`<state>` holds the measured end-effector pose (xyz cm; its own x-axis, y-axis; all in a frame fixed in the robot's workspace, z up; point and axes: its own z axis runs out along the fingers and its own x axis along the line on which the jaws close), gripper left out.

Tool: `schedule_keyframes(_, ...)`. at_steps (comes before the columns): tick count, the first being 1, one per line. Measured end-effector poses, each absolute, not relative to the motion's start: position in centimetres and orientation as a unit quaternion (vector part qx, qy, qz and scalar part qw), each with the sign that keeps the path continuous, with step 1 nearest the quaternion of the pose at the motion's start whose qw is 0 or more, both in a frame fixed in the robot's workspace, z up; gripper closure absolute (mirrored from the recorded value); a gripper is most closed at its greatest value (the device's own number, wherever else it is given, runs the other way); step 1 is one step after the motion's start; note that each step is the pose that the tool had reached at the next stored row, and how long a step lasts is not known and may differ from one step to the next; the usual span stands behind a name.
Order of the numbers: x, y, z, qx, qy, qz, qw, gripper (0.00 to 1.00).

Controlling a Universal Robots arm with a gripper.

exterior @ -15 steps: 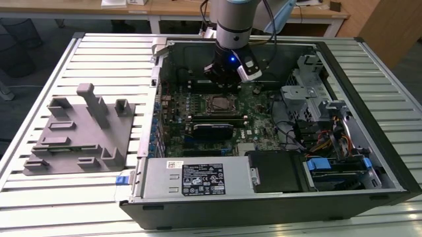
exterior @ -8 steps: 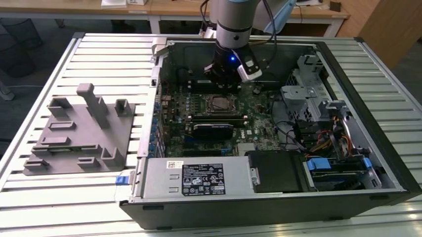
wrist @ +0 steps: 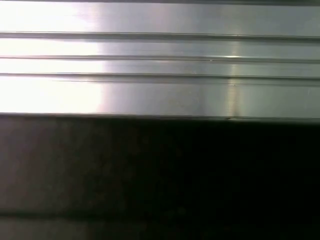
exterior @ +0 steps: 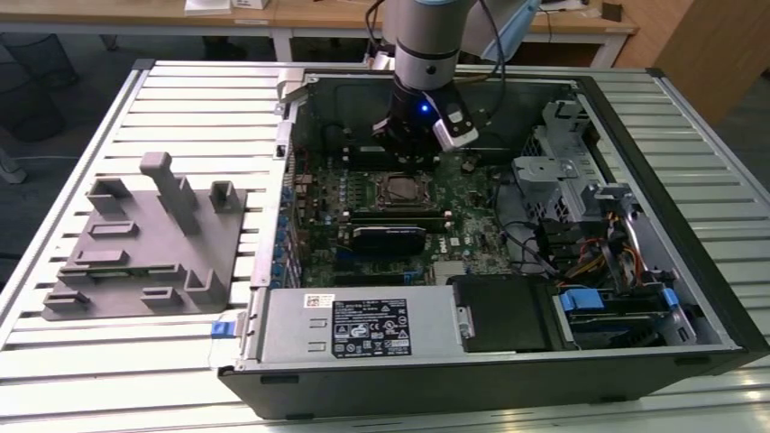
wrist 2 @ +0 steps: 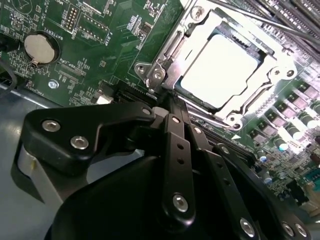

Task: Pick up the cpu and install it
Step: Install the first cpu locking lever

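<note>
The cpu (wrist 2: 220,72), a silvery square chip, lies flat inside the metal socket frame (wrist 2: 160,75) on the green motherboard (wrist 2: 115,45). In the exterior view the cpu (exterior: 398,188) sits mid-board inside the open computer case (exterior: 673,298). My gripper (wrist 2: 167,102) is shut with nothing in it. Its black fingers (wrist 2: 177,150) run side by side, and their tips are at the near corner of the socket frame. Seen from the exterior camera, the gripper (exterior: 407,161) hangs just behind the socket, with the arm rising straight above it.
A grey plastic tray (exterior: 144,244) with upright blocks stands on the slatted table (exterior: 72,361) at the exterior view's left. Around the socket are memory slots, a black card (exterior: 388,238), a drive cage (exterior: 547,176) and cable bundles. A round coin battery (wrist 2: 41,47) sits on the board.
</note>
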<state>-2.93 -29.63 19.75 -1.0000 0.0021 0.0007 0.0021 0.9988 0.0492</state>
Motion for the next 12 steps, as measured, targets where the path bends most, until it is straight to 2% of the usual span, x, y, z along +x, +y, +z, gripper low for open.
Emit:
schedule_keyframes(7, -2.92, -29.62, 20.23, -0.001, -1.000, -0.024, 0.000, 0.89)
schedule_keyframes(12, -2.93, -29.65, 19.91, -0.001, -1.000, -0.013, 0.000, 0.89)
